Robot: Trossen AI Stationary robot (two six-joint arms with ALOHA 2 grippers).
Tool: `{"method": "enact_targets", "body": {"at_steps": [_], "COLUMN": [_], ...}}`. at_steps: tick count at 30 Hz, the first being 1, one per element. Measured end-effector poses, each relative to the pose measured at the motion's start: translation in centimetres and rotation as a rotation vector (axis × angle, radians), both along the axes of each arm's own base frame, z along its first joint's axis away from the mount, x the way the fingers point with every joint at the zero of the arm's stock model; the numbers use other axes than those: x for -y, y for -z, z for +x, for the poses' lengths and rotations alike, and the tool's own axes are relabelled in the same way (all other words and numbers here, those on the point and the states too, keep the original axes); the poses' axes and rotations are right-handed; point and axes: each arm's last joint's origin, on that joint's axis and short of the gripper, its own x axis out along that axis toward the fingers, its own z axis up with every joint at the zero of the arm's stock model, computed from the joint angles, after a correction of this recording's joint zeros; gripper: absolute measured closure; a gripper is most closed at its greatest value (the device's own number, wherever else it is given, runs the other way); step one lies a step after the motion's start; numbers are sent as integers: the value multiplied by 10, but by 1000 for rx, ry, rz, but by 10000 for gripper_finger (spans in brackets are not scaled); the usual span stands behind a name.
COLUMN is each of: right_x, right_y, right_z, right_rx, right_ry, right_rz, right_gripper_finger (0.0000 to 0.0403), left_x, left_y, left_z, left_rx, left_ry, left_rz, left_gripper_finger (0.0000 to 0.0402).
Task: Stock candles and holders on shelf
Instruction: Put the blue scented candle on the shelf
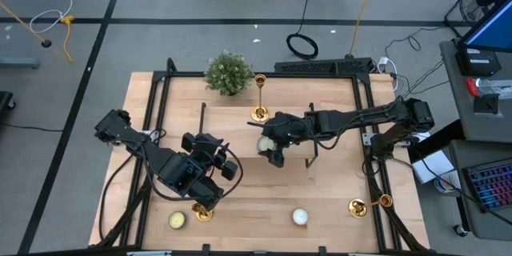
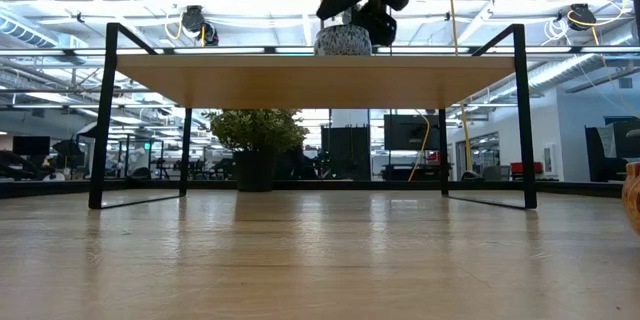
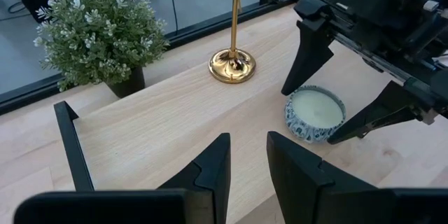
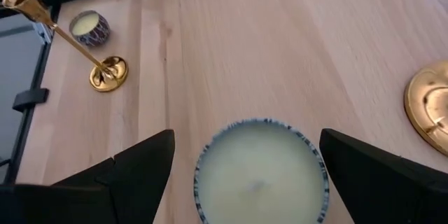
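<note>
With the right tool [image 1: 270, 150] over the shelf [image 1: 232, 124], I see its fingers spread wide on either side of a candle [image 4: 260, 171] in a blue-patterned tin. That candle sits on the shelf board between them, and I see no contact on either side. One gold holder [image 1: 259, 96] stands upright on the shelf just beside it, toward the plant [image 1: 229, 73].

Left tool [image 1: 210, 150] is at the shelf's near left part, fingers [image 3: 210, 175] a narrow gap apart with nothing between them that I can see.

On the table: a yellowish candle [image 1: 177, 221] near the front left, a second holder [image 1: 202, 211] just beside it under the left arm, a white candle [image 1: 300, 217] at front centre, and a third holder [image 1: 368, 205] standing upright at front right.
</note>
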Motion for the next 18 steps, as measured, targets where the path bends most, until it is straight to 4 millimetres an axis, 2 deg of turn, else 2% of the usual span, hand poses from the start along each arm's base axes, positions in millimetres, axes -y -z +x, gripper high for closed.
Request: {"method": "enact_targets", "body": {"at_steps": [10, 18], "right_x": [0, 1], "right_y": [-16, -50], "right_z": [-1, -8], "right_rx": [117, 326], "right_ry": [-1, 11], "right_rz": [4, 41], "right_gripper_finger": [52, 69], "left_x": [0, 0], "left_y": [0, 0], "left_z": [0, 0], "left_rx": [-1, -2], "left_ry": [0, 1], "left_rz": [0, 1], "left_gripper_finger": [304, 304]}}
